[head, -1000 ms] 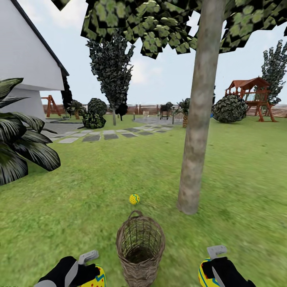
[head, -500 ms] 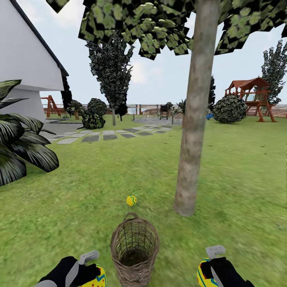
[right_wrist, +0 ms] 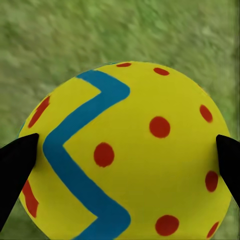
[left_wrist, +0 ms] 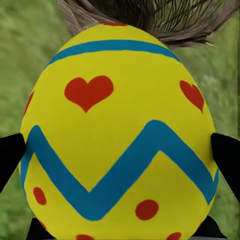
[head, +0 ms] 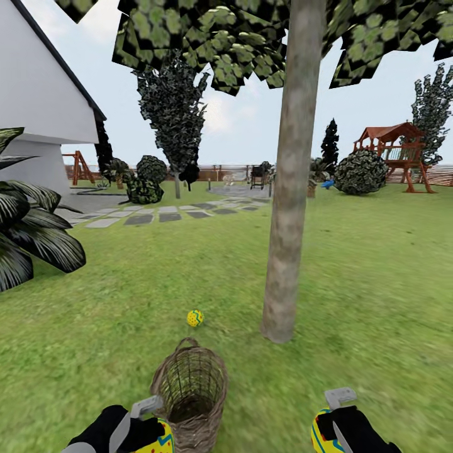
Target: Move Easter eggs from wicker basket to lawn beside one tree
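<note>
Left gripper [head: 146, 434] fingers clamped on one egg [left_wrist: 117, 135], right gripper [head: 330, 428] on another [right_wrist: 125, 155] (third egg [head: 195, 318] on lawn [head: 377, 283] near tree [head: 283, 251], beyond basket [head: 187, 390]).

Head camera looks forward and down across the lawn [head: 377, 283]; tree [head: 284, 239] at 12 o'clock. Both wrist cameras sit very close behind held eggs, sharing the grass.

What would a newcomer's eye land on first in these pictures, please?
Probably the thick tree trunk rising mid-lawn, with one egg on the grass to its left. Nearer, the wicker basket sits between the grippers, each clamping an egg: left gripper, right gripper.
</note>
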Controlling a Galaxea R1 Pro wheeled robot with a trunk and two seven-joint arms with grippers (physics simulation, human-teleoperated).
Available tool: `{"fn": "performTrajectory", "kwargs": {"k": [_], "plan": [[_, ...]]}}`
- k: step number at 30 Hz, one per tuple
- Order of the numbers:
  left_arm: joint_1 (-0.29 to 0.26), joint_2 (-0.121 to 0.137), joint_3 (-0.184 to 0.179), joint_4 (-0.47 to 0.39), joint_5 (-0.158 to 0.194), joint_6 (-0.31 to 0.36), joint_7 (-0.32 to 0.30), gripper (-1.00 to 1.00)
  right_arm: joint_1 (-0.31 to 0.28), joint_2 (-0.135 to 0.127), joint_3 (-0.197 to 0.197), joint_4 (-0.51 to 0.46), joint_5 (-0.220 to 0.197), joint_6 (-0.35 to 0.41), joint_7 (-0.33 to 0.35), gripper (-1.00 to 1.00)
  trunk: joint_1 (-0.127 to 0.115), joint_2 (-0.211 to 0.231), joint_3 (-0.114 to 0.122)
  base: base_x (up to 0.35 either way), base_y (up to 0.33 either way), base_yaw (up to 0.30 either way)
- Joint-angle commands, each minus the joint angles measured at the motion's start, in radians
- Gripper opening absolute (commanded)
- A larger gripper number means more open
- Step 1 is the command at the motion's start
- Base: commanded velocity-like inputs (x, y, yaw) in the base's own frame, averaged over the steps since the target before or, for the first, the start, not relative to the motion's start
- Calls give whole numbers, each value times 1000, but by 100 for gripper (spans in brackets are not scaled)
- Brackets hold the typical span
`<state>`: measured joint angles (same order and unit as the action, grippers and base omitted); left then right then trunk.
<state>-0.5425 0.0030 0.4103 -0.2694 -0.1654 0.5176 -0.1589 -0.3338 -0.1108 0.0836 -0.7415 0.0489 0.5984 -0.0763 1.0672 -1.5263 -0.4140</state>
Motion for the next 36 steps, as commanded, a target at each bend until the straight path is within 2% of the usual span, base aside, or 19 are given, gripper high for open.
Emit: {"fn": "performTrajectory", "kwargs": {"k": [1, 28, 36], "plan": [[-1, -1, 7, -2, -11, 5, -7, -100, -1, -1, 6, -1, 5, 6, -2, -100, 0, -1, -1, 0, -316, 63], [-1, -2, 7, -2, -11, 5, -7, -100, -1, -3, 5, 25, 5, 6, -8, -100, 0, -1, -1, 0, -316, 282], [-1, -3, 7, 4, -11, 5, -7, -100, -1, -4, 3, 25, 2, 6, -6, -100, 0, -1, -1, 0, -316, 79]]}}
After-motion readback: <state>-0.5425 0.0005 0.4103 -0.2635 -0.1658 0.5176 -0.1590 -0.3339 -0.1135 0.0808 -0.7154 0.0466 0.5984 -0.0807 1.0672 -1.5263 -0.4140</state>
